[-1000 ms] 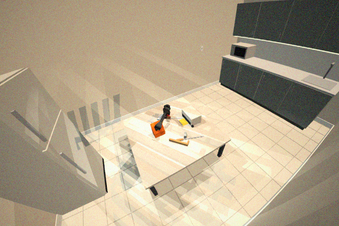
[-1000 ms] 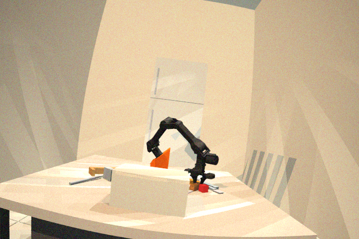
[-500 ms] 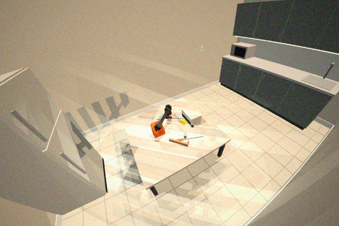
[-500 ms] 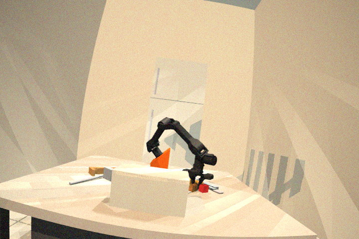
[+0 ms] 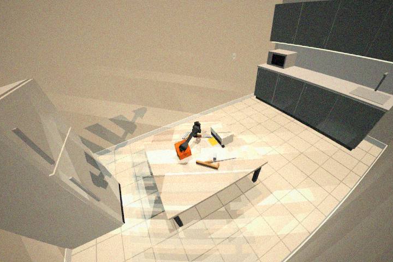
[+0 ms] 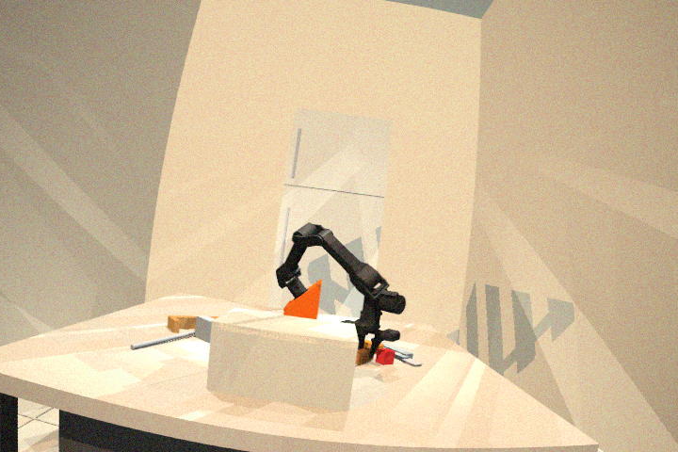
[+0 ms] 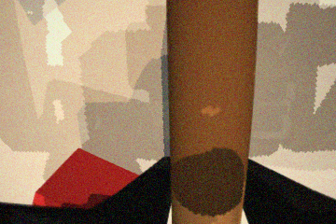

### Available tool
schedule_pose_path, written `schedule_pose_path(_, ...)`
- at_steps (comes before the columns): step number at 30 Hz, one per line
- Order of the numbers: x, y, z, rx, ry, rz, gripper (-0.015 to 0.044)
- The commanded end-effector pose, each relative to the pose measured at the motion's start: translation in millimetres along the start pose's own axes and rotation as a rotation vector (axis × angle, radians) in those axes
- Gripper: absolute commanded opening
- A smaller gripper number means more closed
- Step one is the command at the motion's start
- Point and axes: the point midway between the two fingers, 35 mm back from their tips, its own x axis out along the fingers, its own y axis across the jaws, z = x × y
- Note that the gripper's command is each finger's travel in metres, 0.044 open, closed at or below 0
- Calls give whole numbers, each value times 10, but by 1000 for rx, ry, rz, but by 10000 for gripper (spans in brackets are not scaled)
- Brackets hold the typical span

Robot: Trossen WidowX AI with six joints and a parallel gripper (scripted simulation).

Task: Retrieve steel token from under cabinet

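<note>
From here I see the black claw pinching a brown wooden handle — a red block sits near it on the table. The yellow marked area lies in front of the pale cabinet. The steel token — I can't make out where it is. A wooden piece lies well apart from the claw.

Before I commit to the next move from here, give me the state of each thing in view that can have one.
End effector: shut on the brown handle.
Brown handle: gripped between the fingers; whether it is lifted, cannot tell.
Red block: on the table, not held.
Cabinet: upright on the table.
Yellow marked area: no token visible on it.
Microwave: door closed.
Fridge: doors closed.
</note>
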Motion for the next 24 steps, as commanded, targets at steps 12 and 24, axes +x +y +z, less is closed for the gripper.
schedule_pose_path(12,1,1,367,3,-3,-1,0)
schedule_pose_path(24,1,-1,623,3,-4,-1,0)
